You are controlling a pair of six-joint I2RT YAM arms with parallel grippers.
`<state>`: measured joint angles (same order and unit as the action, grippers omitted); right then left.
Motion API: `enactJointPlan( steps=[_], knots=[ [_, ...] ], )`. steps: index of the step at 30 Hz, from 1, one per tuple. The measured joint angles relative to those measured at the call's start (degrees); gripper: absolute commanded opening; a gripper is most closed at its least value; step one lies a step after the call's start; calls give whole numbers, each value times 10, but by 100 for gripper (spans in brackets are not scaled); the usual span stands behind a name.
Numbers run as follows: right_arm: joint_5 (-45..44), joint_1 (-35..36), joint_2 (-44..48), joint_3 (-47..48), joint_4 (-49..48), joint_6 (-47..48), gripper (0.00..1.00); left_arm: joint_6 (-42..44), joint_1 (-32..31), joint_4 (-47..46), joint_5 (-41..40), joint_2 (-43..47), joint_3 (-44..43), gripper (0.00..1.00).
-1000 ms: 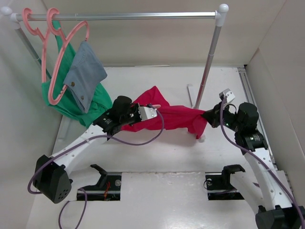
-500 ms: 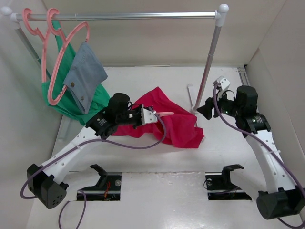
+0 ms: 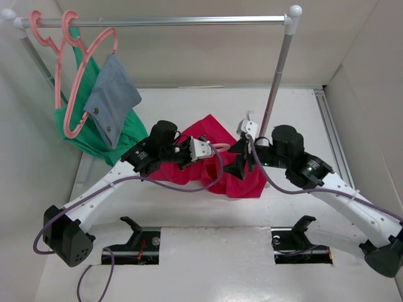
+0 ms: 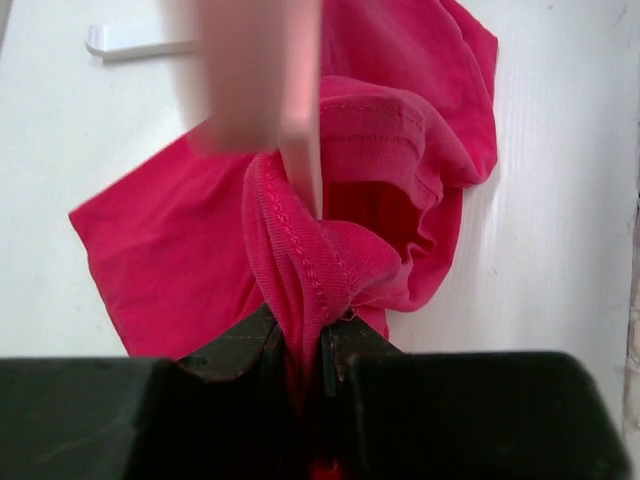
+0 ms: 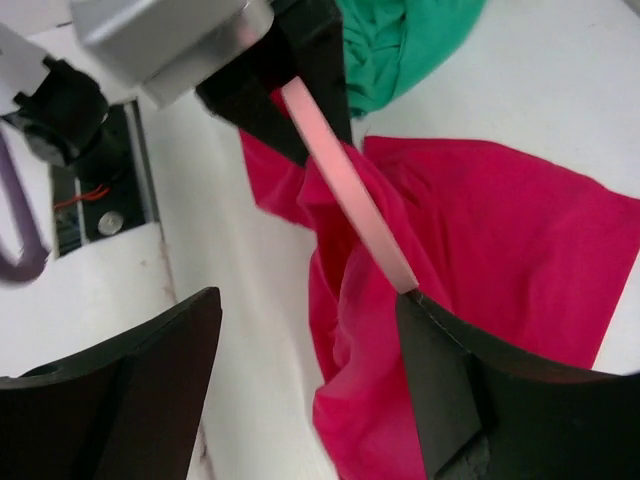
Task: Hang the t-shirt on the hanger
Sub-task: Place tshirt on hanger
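T-shirt: the t-shirt (image 3: 211,129) lay crumpled mid-counter, its left part under the left wrist.
Open room: bare counter (image 3: 189,100) lay far and near of it. The rack's post (image 3: 277,88) stood just far-right, and the green garment (image 3: 126,135) hung close on the left.
Left pincer: the left pincer (image 4: 305,345) was clamped on a stitched fold of the t-shirt, seen only in the left wrist view.
Hanger: the hanger (image 5: 345,190) showed 1 pink bar rising from that fold. Whether it was gripped too could not be told.
Right pincer: the right pincer (image 5: 308,300) stood with fingers apart, holding nothing. The bar ended at 1 fingertip.
Arms: the left arm reached diagonally far-right, and the right stretched diagonally far-left, facing it.
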<state>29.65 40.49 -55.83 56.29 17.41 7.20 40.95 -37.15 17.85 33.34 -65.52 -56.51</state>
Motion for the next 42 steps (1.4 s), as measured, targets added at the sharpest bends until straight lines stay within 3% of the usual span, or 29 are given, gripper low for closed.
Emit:
enactJointPlan(
  steps=[10, 11, 13, 14, 17, 18, 25, 30, 35, 39, 40, 42],
  knots=[
    [-113, 27, -92, 35, -61, -41, 75, -3, 1, 16, 11, -1, -3, 0],
    [-119, 26, -96, 38, -63, -44, 72, -3, 1, 18, 12, -1, -3, 0],
    [-123, 24, -104, 43, -64, -49, 60, -3, 1, 19, 11, 0, -3, 0],
    [-121, 23, -107, 45, -66, -52, 38, -3, 1, 19, 11, 0, -3, 0],
    [-93, 26, -111, 51, -73, -56, 2, -3, 3, 16, 12, 0, -3, 0],
    [-86, 27, -111, 52, -74, -54, 0, -3, 5, 14, 12, 0, -3, 0],
    [-44, -5, -73, 35, -68, -40, 0, -5, 11, 17, 21, 1, -19, 4],
    [19, -129, -9, 34, 11, -17, 0, 0, 18, 27, 10, -2, -53, 16],
    [59, -244, 42, 71, 135, 21, 0, 5, 46, 48, -14, -26, -65, 16],
    [87, -271, 35, 106, 203, 49, 0, 6, 67, 55, -30, -56, -70, 31],
    [97, -275, 30, 109, 214, 55, 0, 6, 71, 60, -32, -59, -70, 40],
    [112, -281, 19, 110, 228, 64, 0, 7, 78, 76, -34, -63, -75, 45]
  ],
)
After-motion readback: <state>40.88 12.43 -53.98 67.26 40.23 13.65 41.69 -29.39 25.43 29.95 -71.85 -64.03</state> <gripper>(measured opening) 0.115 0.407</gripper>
